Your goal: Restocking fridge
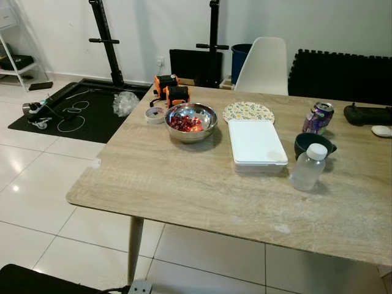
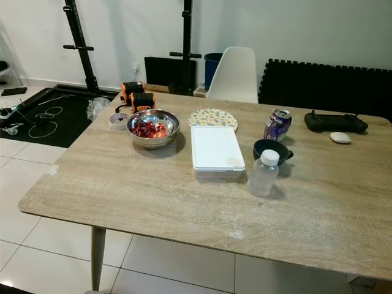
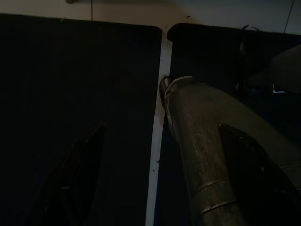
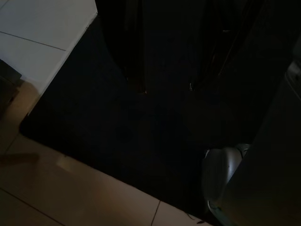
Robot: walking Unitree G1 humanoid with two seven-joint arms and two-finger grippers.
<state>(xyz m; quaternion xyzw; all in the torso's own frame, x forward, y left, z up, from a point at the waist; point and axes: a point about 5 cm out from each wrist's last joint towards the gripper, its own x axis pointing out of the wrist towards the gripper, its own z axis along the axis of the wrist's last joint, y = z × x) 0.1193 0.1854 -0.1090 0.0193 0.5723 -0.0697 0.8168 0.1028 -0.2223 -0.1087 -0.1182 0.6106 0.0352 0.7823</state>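
Left eye view: round steel bowl (image 1: 191,120)

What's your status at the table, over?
Both arms hang idle, claws low in shade. Steel bowl of red fruit, white lidded container, bottle and can stand untouched on table. Nothing blocking them.

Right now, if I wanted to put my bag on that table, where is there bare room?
The near half of the table is bare, from its front edge to the steel bowl, white lidded box and water bottle. The far half is crowded: tape roll, patterned plate, purple can, dark cup, black controller.
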